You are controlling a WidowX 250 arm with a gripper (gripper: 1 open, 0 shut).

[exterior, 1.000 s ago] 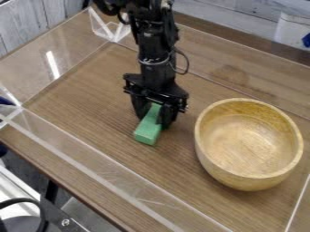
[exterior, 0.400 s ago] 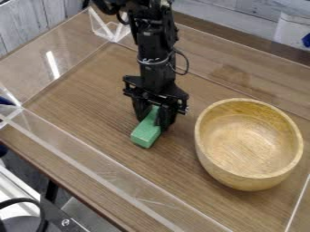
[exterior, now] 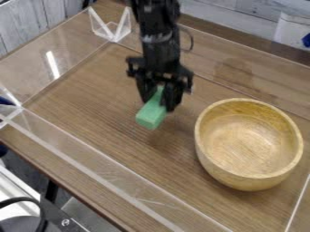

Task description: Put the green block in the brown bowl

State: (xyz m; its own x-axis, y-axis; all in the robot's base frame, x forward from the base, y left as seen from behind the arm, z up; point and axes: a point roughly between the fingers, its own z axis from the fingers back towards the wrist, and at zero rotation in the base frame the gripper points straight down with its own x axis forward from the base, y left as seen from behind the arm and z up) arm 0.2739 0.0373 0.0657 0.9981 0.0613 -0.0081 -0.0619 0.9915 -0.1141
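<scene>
The tool (exterior: 158, 98) points straight down, clamped on the upper end of the green block (exterior: 151, 113), which hangs clear of the worktop (exterior: 85, 109), probably to clear the thick rim of the brown bowl (exterior: 249, 142) at four o'clock.

No text, label, brand, number or sign could be read anywhere in the view; every surface shown was unmarked.
</scene>
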